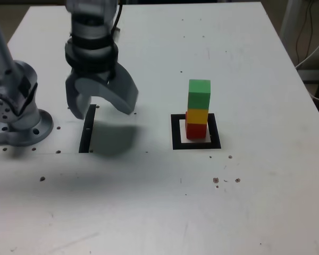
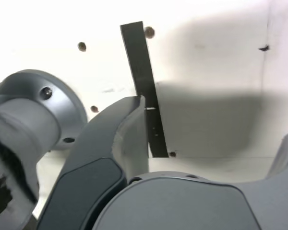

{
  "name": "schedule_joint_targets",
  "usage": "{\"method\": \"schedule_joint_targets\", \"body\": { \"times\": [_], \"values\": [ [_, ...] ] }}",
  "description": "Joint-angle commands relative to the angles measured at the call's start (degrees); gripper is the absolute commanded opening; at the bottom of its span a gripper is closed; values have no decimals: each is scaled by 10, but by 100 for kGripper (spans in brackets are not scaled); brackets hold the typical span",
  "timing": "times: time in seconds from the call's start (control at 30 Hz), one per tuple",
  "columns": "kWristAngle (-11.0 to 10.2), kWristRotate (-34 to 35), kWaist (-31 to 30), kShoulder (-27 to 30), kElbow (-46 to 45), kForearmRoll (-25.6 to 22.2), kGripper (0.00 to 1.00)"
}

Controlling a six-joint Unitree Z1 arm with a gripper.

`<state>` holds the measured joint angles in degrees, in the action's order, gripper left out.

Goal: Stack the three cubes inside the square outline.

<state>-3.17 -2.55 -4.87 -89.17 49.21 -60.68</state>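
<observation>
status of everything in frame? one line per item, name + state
green cube: top of stack, upright
yellow cube: middle of stack
red cube: bottom, inside the outline
square outline: flat on table, stack on its white centre
gripper: open, empty, above the black strip
black strip: flat on table
table: white, with dark specks

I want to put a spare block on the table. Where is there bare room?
The table is bare along the near edge and on the exterior view's right of the square outline. It is crowded around the black strip, where the open gripper hovers beside the arm base.
</observation>
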Motion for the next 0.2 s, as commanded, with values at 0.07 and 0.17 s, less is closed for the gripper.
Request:
{"method": "schedule_joint_targets", "body": {
  "times": [0.07,0.17],
  "values": [
    [3,-1,1,17,-7,3,99],
    [4,-1,1,23,-11,2,99]
  ]
}}
